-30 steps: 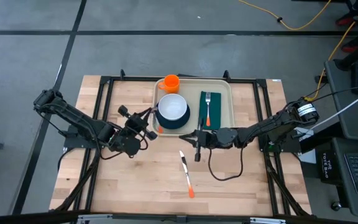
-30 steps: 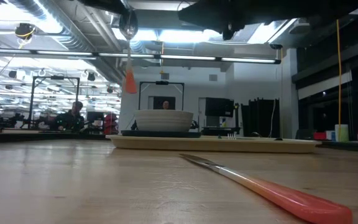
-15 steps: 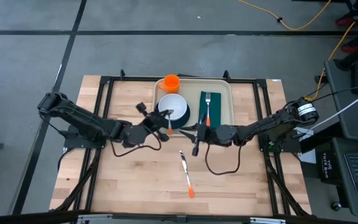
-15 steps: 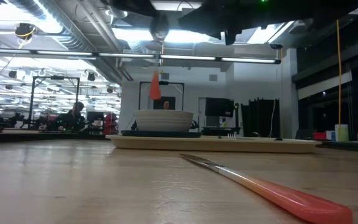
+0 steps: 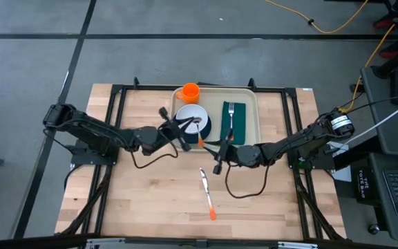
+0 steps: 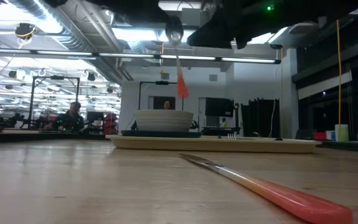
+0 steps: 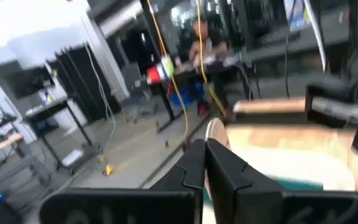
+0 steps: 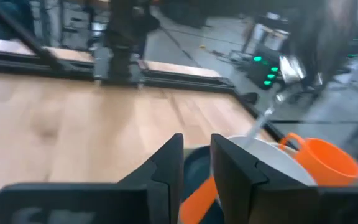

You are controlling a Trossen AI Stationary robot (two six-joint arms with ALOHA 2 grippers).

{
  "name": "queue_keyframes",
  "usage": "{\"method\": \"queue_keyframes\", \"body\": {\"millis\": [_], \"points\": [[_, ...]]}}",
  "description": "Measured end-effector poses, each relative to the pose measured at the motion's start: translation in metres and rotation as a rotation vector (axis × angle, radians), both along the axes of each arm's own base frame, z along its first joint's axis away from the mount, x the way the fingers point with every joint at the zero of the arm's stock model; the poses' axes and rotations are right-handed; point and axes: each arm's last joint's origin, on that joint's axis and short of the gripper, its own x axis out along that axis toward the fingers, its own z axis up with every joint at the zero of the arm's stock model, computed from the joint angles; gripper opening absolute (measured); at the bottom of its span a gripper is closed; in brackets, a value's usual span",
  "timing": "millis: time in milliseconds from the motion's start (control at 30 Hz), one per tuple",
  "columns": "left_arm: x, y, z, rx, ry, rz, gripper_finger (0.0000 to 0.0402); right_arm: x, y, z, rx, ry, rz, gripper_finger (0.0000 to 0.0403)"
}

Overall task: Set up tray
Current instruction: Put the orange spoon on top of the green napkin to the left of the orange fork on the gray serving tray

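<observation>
Looking down from above, you see the large cream plastic rectangular tray with a raised rim [image 5: 215,138] lying at the far middle of the pale wooden slatted table [image 5: 144,200]. On it sit a white bowl [image 5: 191,119] on a round dark teal plate [image 5: 205,128], a dark green rectangular napkin [image 5: 239,123] bearing a silver fork with an orange handle [image 5: 231,119], and an orange plastic cup [image 5: 189,92] at the tray's far left corner.

Your left gripper [image 5: 182,133] reaches in over the bowl's near rim, its fingers pinched onto a silver spoon with an orange handle [image 6: 178,59]; in the low view the spoon hangs bowl-end up, well above the white bowl [image 6: 164,119].

Your right gripper [image 5: 218,152] hovers just off the tray's near edge, its fingers [image 8: 166,168] drawn close with only a narrow gap, holding nothing.

A knife with a silver blade and orange handle [image 5: 206,193] lies on the bare table nearer you, apart from the tray.
</observation>
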Motion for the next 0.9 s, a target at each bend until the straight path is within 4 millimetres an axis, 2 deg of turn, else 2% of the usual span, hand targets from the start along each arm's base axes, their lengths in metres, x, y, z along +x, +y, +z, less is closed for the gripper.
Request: {"method": "queue_keyframes", "body": {"millis": [200,433,600,900], "points": [[-0.003,-0.004,0.007,0.057,-0.05,-0.001,0.0002,0.0,-0.002,0.003,0.027,-0.042,-0.055,0.0087],[-0.003,-0.003,0.007,0.081,-0.033,0.003,0.0002,0.004,-0.014,0.012,0.056,-0.146,-0.092,0.0087],[-0.002,0.004,0.007,0.099,-0.025,0.031,0.0002,0.006,-0.026,0.013,0.084,-0.163,-0.123,0.0087],[0.013,0.018,-0.003,0.186,-0.035,0.063,0.0002,0.008,-0.043,0.017,0.066,-0.192,-0.149,0.0087]]}}
